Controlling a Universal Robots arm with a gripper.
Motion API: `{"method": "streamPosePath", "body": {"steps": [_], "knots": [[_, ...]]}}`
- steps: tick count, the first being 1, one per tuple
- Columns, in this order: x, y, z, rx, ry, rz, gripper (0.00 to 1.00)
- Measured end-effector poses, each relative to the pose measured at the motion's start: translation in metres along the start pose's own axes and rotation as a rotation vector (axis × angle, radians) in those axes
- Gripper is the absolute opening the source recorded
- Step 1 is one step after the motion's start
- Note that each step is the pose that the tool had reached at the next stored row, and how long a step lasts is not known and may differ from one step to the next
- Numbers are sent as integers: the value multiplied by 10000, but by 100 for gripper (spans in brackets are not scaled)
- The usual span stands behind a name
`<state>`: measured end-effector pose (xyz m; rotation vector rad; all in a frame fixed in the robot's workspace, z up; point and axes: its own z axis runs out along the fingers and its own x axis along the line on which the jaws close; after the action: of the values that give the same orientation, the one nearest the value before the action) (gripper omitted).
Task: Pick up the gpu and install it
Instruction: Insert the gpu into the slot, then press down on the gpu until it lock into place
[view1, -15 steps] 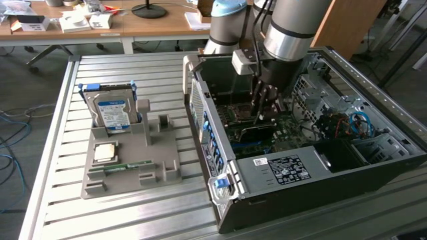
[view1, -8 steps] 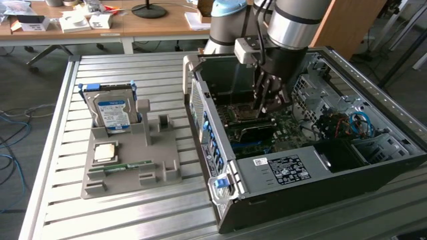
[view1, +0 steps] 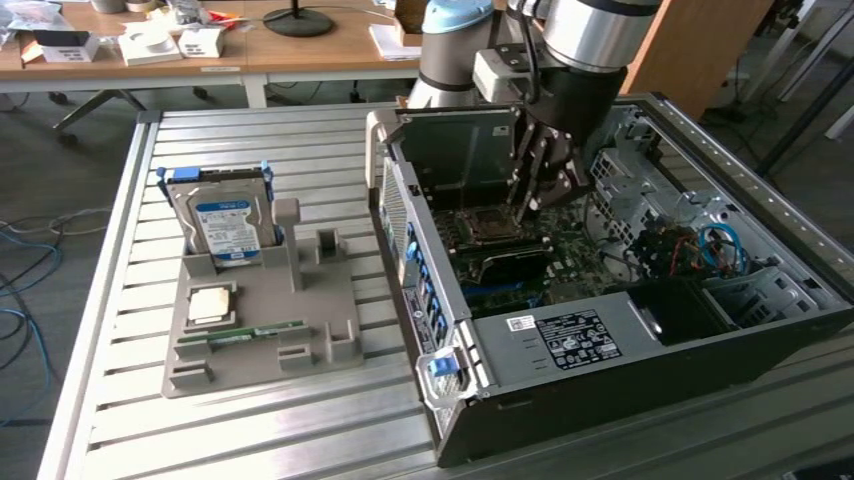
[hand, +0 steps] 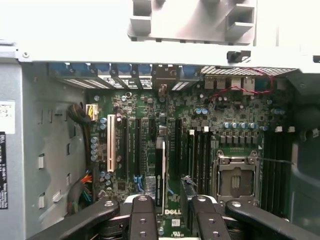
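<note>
Black two-fingered gripper (hand: 169, 212) above the green motherboard (hand: 190, 145), its fingers open, not gripping the thin, edge-on gpu (hand: 160, 172).

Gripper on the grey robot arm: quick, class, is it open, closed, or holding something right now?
Gripper: open, holding nothing; the thin flat gpu card stands edge-on in the green motherboard inside the open metal computer case.

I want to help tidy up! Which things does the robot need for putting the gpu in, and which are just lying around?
For the job:
- claw, inside the open computer case
- thin card standing edge-on at the slots, likely the gpu
- motherboard

Just lying about, all on the grey tray:
- hard drive
- memory stick
- square chip
</note>
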<state>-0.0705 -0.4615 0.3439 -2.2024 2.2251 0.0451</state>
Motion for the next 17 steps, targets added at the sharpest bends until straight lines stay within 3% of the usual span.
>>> {"method": "streamPosePath", "body": {"steps": [17], "knots": [[-1, 0, -35, -1, 0, 0, 32]]}}
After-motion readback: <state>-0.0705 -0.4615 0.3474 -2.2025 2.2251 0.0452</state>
